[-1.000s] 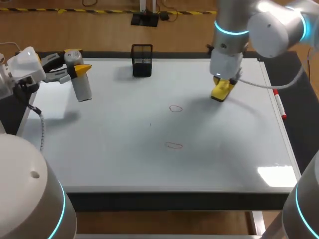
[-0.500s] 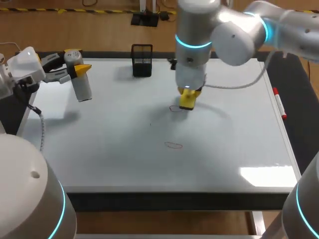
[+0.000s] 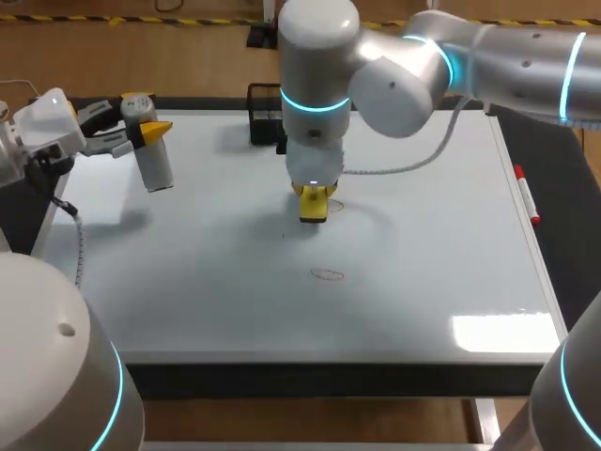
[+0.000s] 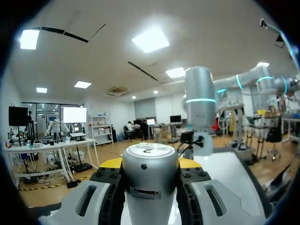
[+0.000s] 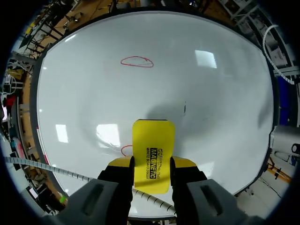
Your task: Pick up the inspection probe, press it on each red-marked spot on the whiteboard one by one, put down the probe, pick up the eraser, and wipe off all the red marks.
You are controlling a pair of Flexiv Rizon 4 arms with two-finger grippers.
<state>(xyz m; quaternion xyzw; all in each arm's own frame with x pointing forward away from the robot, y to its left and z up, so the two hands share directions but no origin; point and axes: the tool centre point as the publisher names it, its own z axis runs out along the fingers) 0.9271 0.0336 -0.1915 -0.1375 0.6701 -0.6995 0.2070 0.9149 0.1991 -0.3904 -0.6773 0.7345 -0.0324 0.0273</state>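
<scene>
My right gripper [image 3: 313, 199] is shut on a yellow eraser [image 3: 313, 205] near the middle of the whiteboard [image 3: 441, 254]. The eraser sits at the left end of the upper red mark [image 3: 334, 205], hiding most of it. A second red oval [image 3: 328, 273] lies nearer the front. In the right wrist view the eraser [image 5: 152, 154] stands between my fingers, with a bit of red mark [image 5: 124, 150] beside it and the other oval [image 5: 137, 61] ahead. My left gripper [image 3: 141, 132] is shut on the silver inspection probe [image 3: 156, 165] above the board's far left corner. The left wrist view shows the probe [image 4: 150, 173] clamped in the gripper [image 4: 150, 187].
A black mesh holder [image 3: 267, 115] stands at the board's back edge, just behind my right arm. A red marker pen [image 3: 526, 195] lies along the right edge. A tiny dark speck [image 3: 283, 235] marks the board left of the eraser.
My right arm has swept left across the board with the eraser, from the back right to the upper red mark, now mostly covered. The left arm has kept still.
</scene>
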